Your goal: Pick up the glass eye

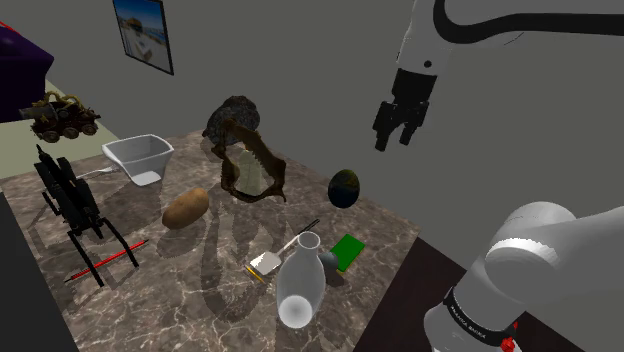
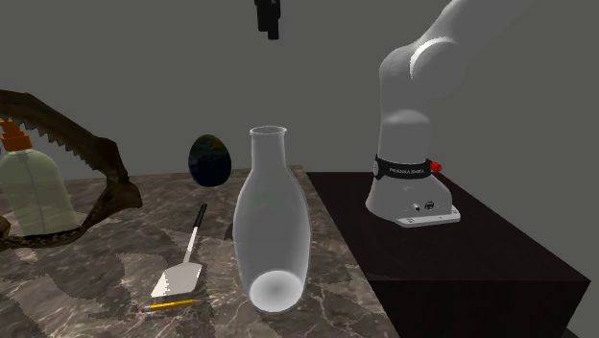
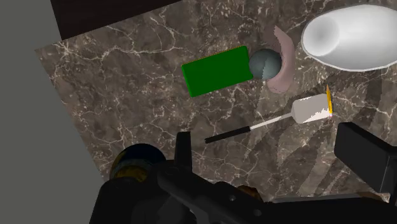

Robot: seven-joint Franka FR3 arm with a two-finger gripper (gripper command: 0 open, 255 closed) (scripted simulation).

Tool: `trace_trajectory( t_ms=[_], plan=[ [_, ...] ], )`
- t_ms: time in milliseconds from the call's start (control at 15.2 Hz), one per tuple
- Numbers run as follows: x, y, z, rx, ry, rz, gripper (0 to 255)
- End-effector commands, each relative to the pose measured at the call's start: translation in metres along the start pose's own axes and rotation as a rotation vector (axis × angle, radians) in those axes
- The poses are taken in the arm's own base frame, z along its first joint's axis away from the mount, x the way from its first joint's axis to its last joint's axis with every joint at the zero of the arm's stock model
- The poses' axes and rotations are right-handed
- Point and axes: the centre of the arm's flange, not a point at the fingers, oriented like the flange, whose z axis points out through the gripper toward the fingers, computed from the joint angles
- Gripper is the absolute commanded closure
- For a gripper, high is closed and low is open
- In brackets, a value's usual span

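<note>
bench (image 1: 180, 300): dark marble, full of things
hand (image 1: 395, 142): up high, fingers wide apart, holding nothing
glass eye (image 1: 331, 262): small grey ball on bench, right by green card (image 1: 347, 250)
left to do: all of it, so go down, grab, lift

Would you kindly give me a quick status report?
Black gripper high, jaws open. Small grey sphere untouched beside flat green block. Pale bottle close by.

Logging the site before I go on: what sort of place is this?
Probably a room in a home: a marble-topped table strewn with household odds such as a potato and a white tub, and a framed picture on the grey wall.
</note>
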Motion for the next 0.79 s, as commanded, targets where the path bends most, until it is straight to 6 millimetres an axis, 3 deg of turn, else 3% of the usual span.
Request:
trace_trajectory(
  t_ms=[0,726],
  plan=[
    [0.000,0.000,0.000,0.000,0.000,0.000,0],
    [0.019,-0.084,0.125,-0.060,-0.049,-0.037,0]
  ],
)
